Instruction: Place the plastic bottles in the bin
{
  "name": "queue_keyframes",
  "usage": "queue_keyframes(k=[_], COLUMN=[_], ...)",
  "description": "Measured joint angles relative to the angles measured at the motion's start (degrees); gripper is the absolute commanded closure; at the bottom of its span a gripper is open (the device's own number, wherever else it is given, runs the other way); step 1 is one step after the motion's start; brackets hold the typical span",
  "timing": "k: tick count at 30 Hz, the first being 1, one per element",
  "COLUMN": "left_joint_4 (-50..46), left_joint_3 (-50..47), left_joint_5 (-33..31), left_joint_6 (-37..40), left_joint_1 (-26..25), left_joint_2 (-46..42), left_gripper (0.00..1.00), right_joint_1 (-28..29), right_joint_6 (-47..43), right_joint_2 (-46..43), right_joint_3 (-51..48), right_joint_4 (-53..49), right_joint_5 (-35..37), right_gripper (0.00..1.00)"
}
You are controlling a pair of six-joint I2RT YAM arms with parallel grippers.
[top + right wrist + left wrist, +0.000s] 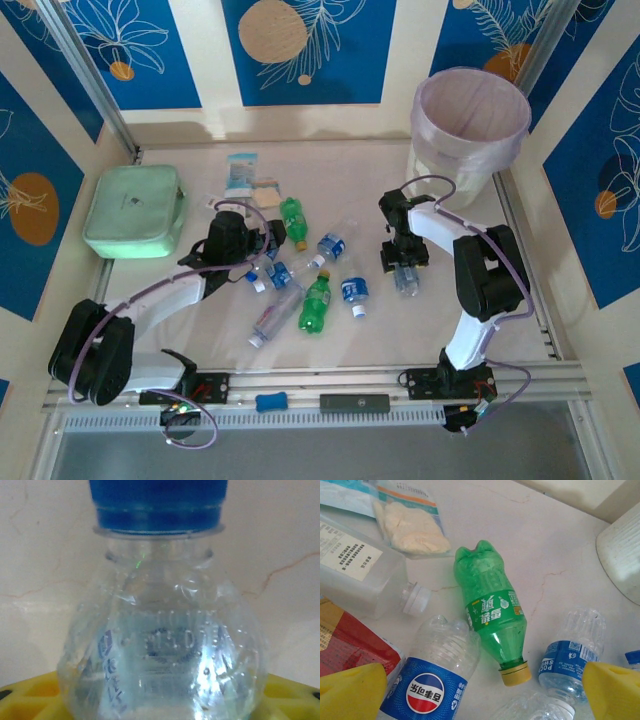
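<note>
The right pincer (pixel 405 266) is straddling a clear bottle (pixel 160 645) lying on the bench (pixel 345 165) near the bin (pixel 452 165); whether it is clamping, I cannot tell. The left pincer (pixel 482 695) is gaping. The bottle is probably light, crushable and slick, so gripping mid-body looks best.

Centre: green bottle (pixel 492 610), lying flat, yellow cap toward the lower edge.
Lower left: Pepsi bottle (pixel 432 680), clear, just beside the green one.
Lower right: blue-labelled bottle (pixel 570 652).
Upper left: packet (pixel 410 525); clear container (pixel 360 575).
Right edge: bin (pixel 622 555).
Lower corners: left gripper (pixel 481 694), yellow fingertips (pixel 351 692) wide apart.
</note>
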Motion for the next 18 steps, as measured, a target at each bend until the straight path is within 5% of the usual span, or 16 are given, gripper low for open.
queue_keyframes(k=[12, 18], left_joint_4=[0.0, -1.0], left_joint_3=[0.2, 0.2], left_joint_5=[0.3, -0.2], left_joint_6=[-0.1, -2.0], left_joint_1=[0.0, 0.7], left_joint_2=[1.0, 1.0], left_gripper=[0.0, 0.0], right_joint_1=[0.7, -0.6], right_joint_6=[-0.1, 0.3], right_joint_2=[-4.7, -8.7], right_joint_3=[1.9, 12.2], right_joint_4=[1.5, 3.8], right_joint_5=[-7.2, -15.2], right_gripper=[0.54, 0.55])
